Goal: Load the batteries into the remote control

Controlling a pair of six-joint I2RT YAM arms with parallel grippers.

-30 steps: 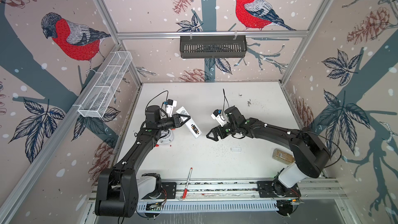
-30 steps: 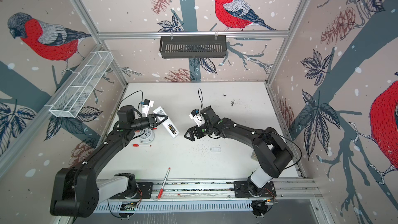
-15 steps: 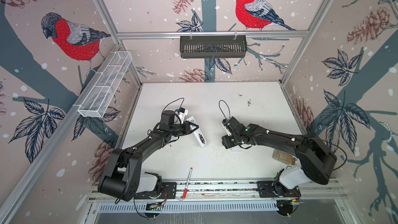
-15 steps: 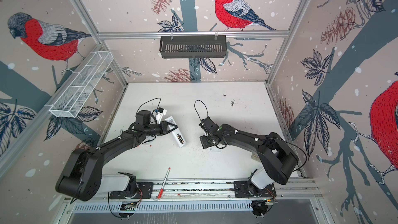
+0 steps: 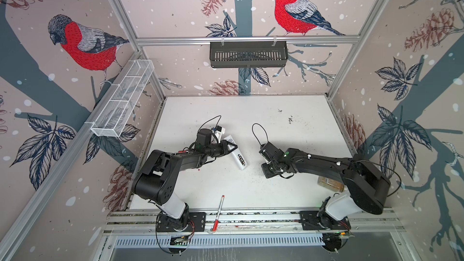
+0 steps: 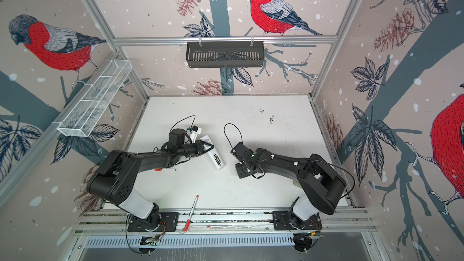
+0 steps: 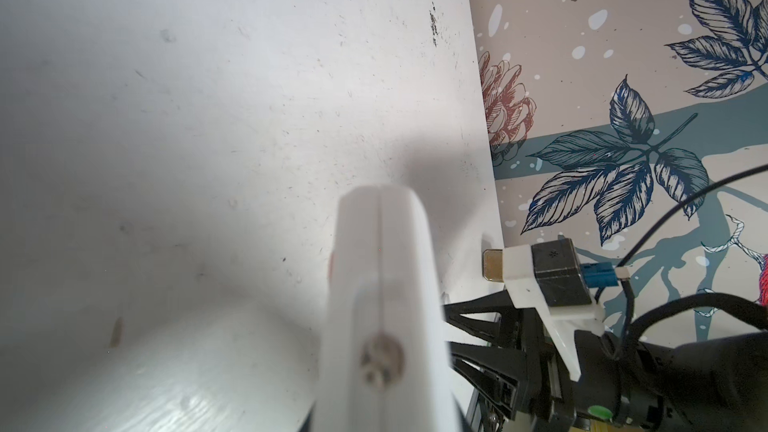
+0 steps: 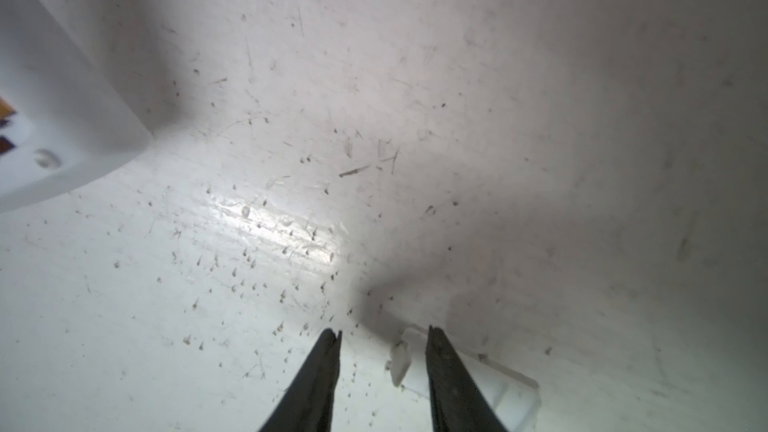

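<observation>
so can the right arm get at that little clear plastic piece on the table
Probably yes: the right gripper is down at the table, jaws apart over one end of the clear plastic piece, with nothing in between.

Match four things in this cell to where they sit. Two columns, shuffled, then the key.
Things:
1. remote control
2. red-and-white pen
3. black slotted basket
4. white mesh basket

Places:
A. hung on the back rail
B. held in the left gripper
C. fixed along the left wall
D. lying across the front rail, between the arm bases

Pairs: 1-B, 2-D, 3-A, 4-C
</observation>
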